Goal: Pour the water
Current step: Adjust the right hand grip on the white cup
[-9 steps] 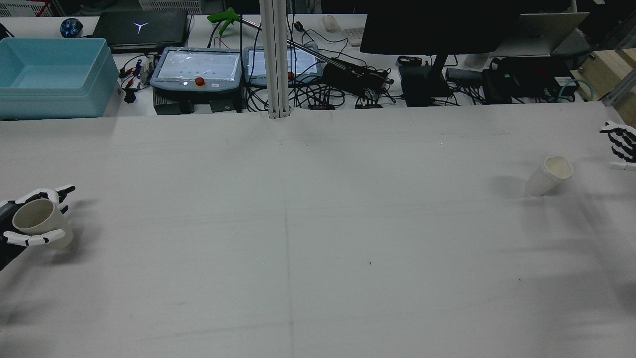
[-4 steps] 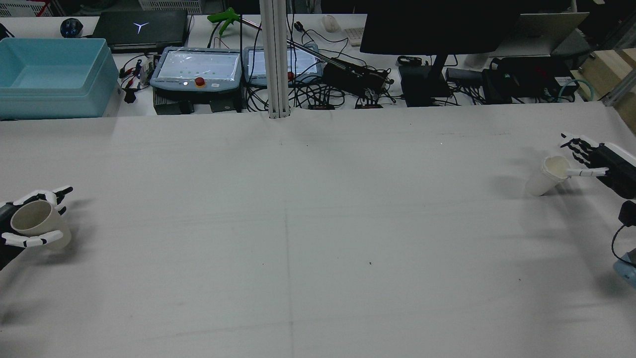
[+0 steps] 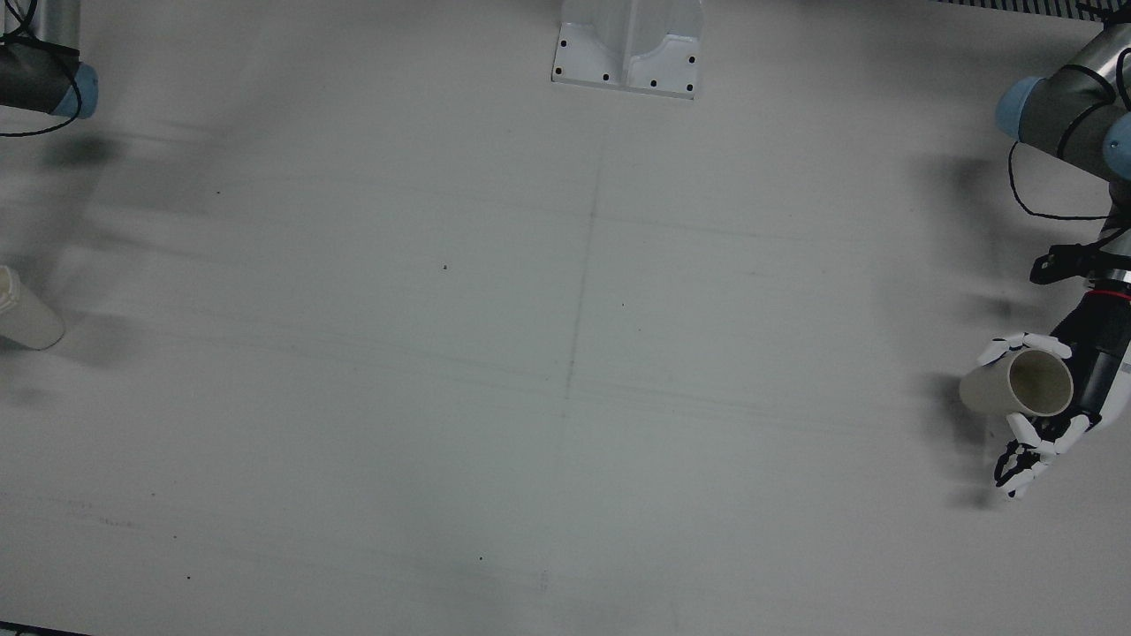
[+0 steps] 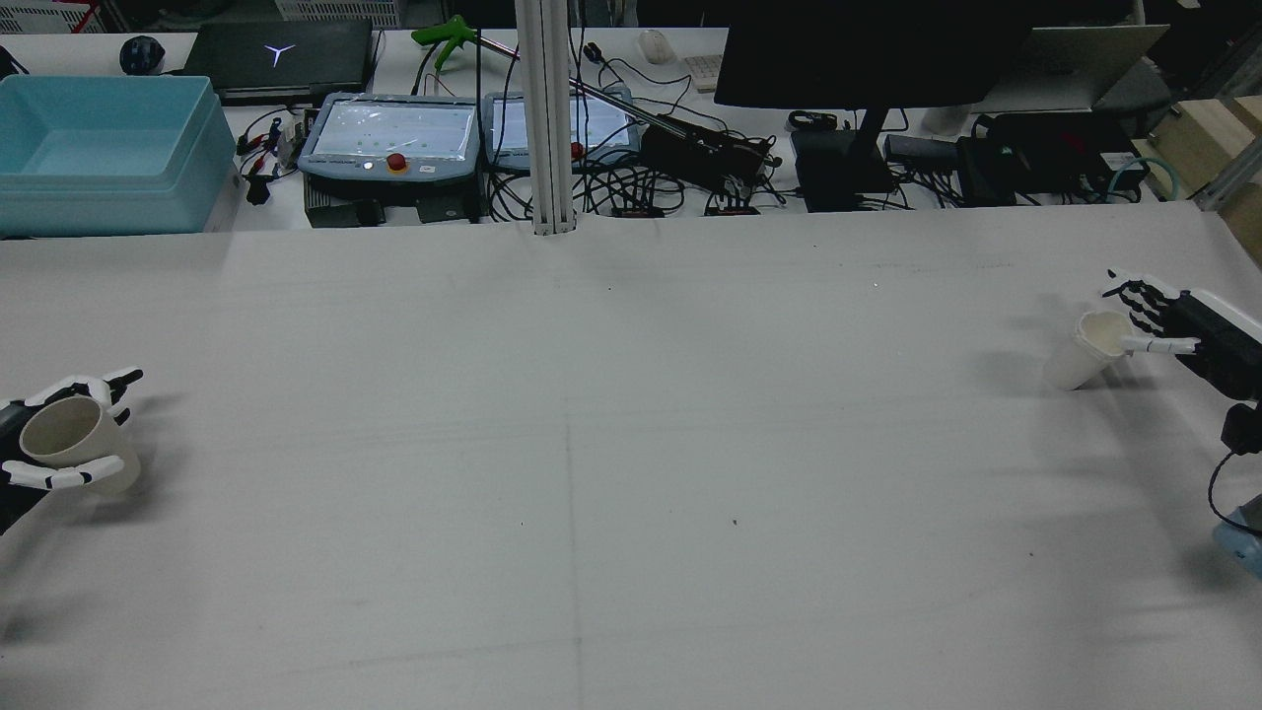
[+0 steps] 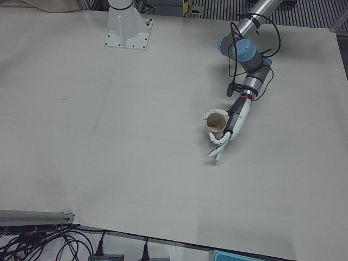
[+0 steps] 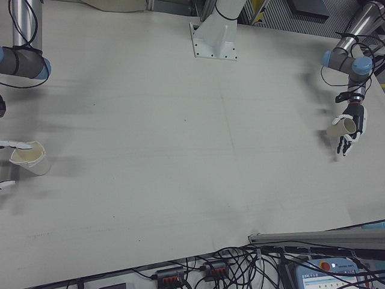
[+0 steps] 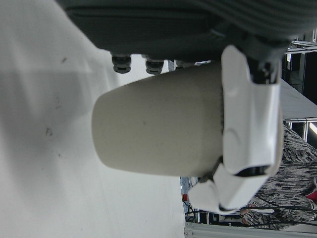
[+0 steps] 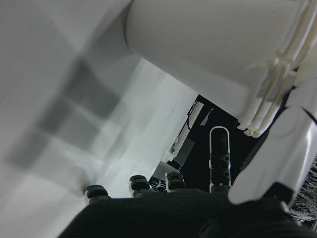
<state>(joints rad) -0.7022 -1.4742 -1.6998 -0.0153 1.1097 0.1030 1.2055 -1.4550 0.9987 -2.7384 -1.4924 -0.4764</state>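
My left hand (image 4: 44,444) is shut on a beige paper cup (image 4: 74,439) and holds it upright, low at the table's left edge in the rear view. The hand also shows in the front view (image 3: 1038,424) and the left-front view (image 5: 223,138), and the cup fills the left hand view (image 7: 158,129). A white paper cup (image 4: 1085,360) stands on the table at the far right. My right hand (image 4: 1168,320) is beside its rim, fingers spread, one finger across the cup's mouth. In the right-front view two fingers (image 6: 15,145) flank this cup (image 6: 30,160).
Behind the table's far edge are a blue bin (image 4: 108,153), teach pendants (image 4: 389,138), a monitor (image 4: 868,54) and cables. A white post (image 4: 547,118) rises at the back centre. The white cup (image 3: 25,311) sits at the front view's left edge.
My right hand has come in from the right edge and lowered to the white cup's rim. My left hand with the beige cup has drifted slightly left.
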